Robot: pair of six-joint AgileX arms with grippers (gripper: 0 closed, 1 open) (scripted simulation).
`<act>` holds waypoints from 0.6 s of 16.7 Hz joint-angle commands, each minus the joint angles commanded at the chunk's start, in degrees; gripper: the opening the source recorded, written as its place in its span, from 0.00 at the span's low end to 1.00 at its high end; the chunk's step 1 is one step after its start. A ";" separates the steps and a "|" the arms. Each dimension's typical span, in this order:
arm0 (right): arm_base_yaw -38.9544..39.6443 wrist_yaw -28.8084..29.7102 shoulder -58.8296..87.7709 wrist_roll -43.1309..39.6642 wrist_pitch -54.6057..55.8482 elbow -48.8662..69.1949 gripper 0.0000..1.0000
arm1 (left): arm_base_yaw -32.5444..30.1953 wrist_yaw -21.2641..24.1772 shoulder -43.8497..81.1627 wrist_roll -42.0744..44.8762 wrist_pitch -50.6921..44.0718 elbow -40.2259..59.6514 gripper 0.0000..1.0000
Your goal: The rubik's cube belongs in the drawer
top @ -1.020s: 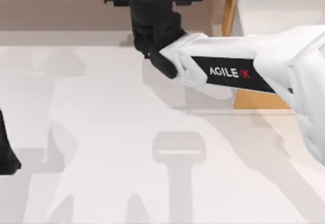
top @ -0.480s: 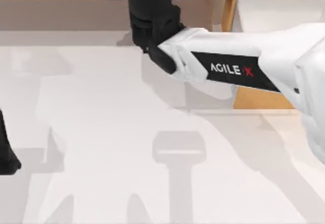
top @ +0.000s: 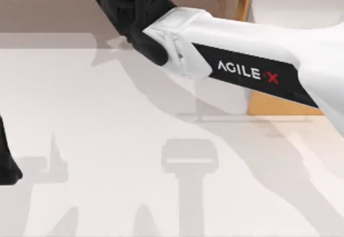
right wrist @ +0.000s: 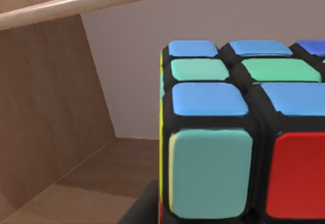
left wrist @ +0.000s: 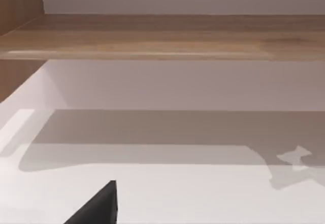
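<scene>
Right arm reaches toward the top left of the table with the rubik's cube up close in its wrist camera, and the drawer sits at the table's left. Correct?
Not quite: the drawer sits at the table's right in the top view. The rest stands; the rubik's cube is close up in the right wrist view.

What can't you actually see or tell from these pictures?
- Right gripper's fingers: top view, hidden beneath its own black wrist.
- Rubik's cube of coloured stickers on a black grid: right wrist view, cut off by the picture's edges.
- Light orange-brown wooden drawer: top view, white arm covers it; its contents can't be judged.

Plain white counter point(top: 107, 140), smooth and flat. Long brown wooden shelf point(top: 54, 0) sits along its far edge, light orange-brown wooden box drawer point(top: 279, 103) at the far right corner.
</scene>
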 joint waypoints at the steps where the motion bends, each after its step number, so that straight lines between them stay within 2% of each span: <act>1: 0.81 -3.18 -0.94 1.40 -1.60 0.77 0.00 | 0.00 0.00 0.00 0.00 0.00 0.00 1.00; 6: 2.43 -18.04 -6.70 7.53 -13.82 5.49 0.00 | 0.00 0.00 0.00 0.00 0.00 0.00 1.00; 10: -0.61 -26.31 -12.00 10.29 -29.51 10.06 0.00 | 0.00 0.00 0.00 0.00 0.00 0.00 1.00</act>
